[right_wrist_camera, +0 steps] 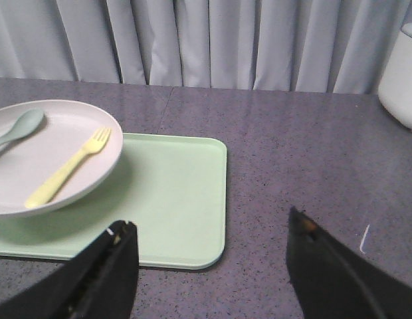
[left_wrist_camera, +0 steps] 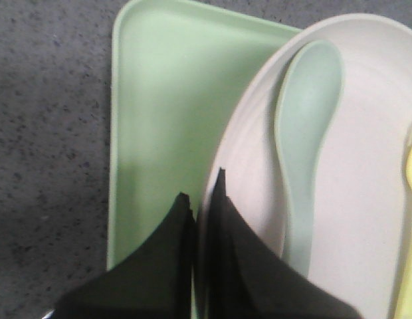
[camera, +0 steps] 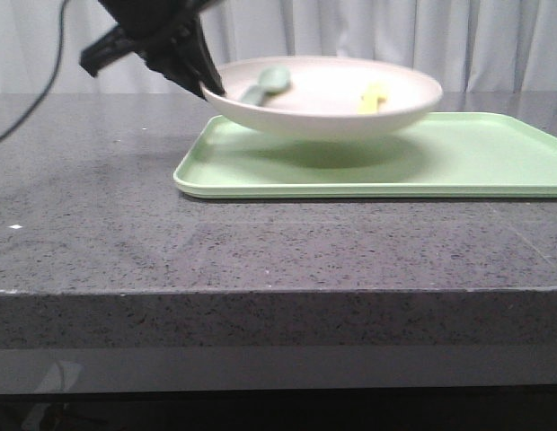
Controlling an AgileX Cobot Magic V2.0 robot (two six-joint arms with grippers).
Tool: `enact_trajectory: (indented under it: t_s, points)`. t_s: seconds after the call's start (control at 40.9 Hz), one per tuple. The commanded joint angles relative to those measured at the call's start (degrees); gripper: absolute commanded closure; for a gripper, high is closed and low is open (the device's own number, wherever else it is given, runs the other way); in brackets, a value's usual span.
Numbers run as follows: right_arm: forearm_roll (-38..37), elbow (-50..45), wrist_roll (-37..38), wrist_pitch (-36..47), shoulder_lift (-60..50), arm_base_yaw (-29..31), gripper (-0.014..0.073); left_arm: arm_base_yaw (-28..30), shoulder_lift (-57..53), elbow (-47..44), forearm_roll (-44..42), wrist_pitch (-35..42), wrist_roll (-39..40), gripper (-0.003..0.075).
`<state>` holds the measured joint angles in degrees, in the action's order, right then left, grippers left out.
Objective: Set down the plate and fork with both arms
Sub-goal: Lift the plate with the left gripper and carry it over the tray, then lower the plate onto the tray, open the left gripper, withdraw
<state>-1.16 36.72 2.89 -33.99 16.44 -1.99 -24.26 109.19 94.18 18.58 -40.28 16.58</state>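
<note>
The off-white plate [camera: 332, 99] hangs a little above the light green tray [camera: 458, 171], casting a shadow on it. My left gripper [camera: 207, 85] is shut on the plate's left rim [left_wrist_camera: 222, 199], one finger under and one over it. A yellow fork [camera: 373, 97] and a pale grey-green spoon [camera: 268, 83] lie in the plate; they show too in the right wrist view, the fork [right_wrist_camera: 68, 166] beside the spoon [right_wrist_camera: 20, 126]. My right gripper [right_wrist_camera: 209, 229] stands open over the tray's corner and the counter, to the right of the plate [right_wrist_camera: 53, 159], holding nothing.
The tray [right_wrist_camera: 179, 199] lies on a dark speckled counter [camera: 171, 242] with a front edge close to the camera. A white container [right_wrist_camera: 402, 73] stands at the back right. Grey curtains hang behind the counter.
</note>
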Motion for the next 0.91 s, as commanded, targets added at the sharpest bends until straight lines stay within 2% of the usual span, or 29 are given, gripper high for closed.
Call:
enact_trajectory:
  t_s: [0.0,0.147,0.783,0.881]
  points:
    - [-0.8,1.7,-0.2,4.4,1.1,0.4,0.0093,-2.5,-1.8,3.0,-3.1,6.1,8.0,0.0741]
    - [-0.8,1.7,-0.2,4.4,1.1,0.4,0.0093,-4.5,-0.3,3.9,-9.2,8.1,17.1,0.0741]
    - [-0.8,1.7,-0.2,4.4,1.1,0.4,0.0093,-5.1,1.2,4.0,-9.2,5.9,17.4,0.0738]
    - [-0.8,1.7,-0.2,4.4,1.1,0.4,0.0093,-5.1,1.2,4.0,-9.2,5.9,17.4,0.0705]
